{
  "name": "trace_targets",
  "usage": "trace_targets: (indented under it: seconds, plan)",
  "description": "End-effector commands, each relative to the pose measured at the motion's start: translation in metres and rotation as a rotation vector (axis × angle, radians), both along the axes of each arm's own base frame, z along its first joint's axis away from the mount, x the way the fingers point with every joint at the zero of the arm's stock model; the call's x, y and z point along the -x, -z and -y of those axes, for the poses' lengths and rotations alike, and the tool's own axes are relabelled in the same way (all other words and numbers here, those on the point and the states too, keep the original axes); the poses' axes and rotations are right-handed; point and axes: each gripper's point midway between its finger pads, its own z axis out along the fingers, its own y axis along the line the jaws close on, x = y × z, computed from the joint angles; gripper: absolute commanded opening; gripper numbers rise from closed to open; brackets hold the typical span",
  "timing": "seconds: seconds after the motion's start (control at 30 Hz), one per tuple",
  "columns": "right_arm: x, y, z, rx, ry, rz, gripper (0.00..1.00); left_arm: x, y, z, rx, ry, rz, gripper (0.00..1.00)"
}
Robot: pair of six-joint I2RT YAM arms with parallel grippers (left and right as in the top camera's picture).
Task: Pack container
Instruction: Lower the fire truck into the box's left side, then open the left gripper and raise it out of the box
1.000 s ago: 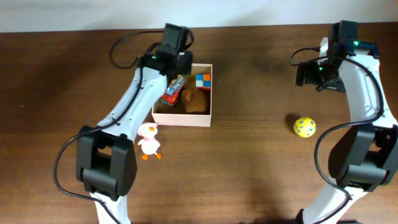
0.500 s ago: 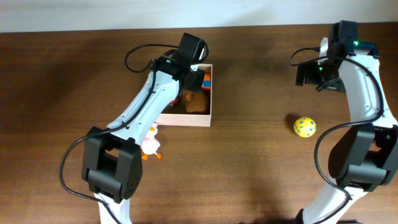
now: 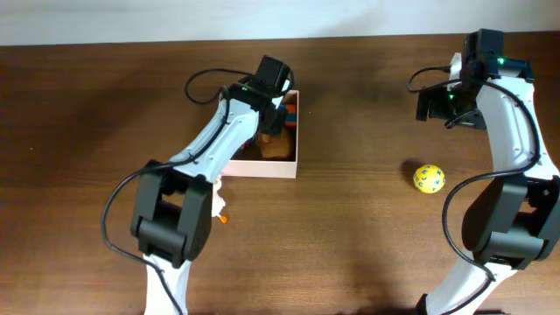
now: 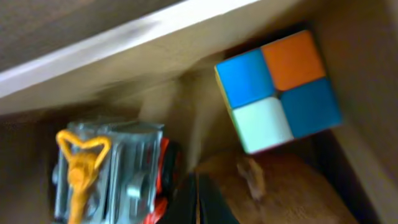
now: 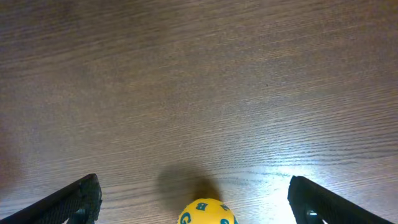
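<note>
Currently the container sits on the worktop left of centre, with the left arm reaching across its rear part from the near left. The left jaws are inside the container's outline, above its contents; in the left wrist view they show only as a narrow dark wedge at the bottom edge and appear pressed together with nothing between them, though that view is blurred. That view also shows the container's wall and three items on its tan floor. A cube with blue, orange and white tiles lies in the rear right corner. A grey toy truck with a yellow part and red trim lies to the left of the jaws. A brown item lies just below the cube. A small white and orange toy lies on the worktop near the container's front left corner, mostly hidden under the left arm. The right arm is raised at the far right, well apart from the container. The right jaws are spread wide and hold nothing. A yellow ball with printed letters rests on the worktop between the two fingers in the right wrist view, and well to the right of the container.
</note>
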Motion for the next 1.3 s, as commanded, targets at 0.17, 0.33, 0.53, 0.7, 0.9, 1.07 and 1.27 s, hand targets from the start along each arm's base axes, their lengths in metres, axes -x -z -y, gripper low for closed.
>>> trace_targets:
  seconds: [0.17,0.33,0.53,0.7,0.9,1.07,1.27]
  plan:
    - [-0.004,-0.015,-0.002,0.005,-0.013,0.040,0.99,-0.015,0.006,-0.017,-0.027,0.011,0.025,0.05]
    - [-0.004,-0.015,-0.002,0.005,-0.013,0.040,0.99,-0.018,0.005,-0.020,-0.029,0.016,0.032,0.05]
    - [-0.004,-0.015,-0.002,0.005,-0.013,0.040,0.99,-0.019,0.004,-0.019,-0.027,0.017,0.035,0.05]
    - [-0.004,-0.015,-0.002,0.005,-0.013,0.040,0.99,-0.020,0.004,-0.023,-0.044,0.007,0.045,0.05]
    - [-0.004,-0.015,-0.002,0.005,-0.013,0.040,0.99,-0.026,0.000,-0.041,-0.137,-0.040,0.082,0.05]
    - [-0.004,-0.015,-0.002,0.005,-0.013,0.040,0.99,-0.028,-0.002,-0.046,-0.164,-0.055,0.094,0.05]
    - [-0.004,-0.015,-0.002,0.005,-0.013,0.040,0.99,-0.028,-0.002,-0.046,-0.164,-0.055,0.094,0.06]
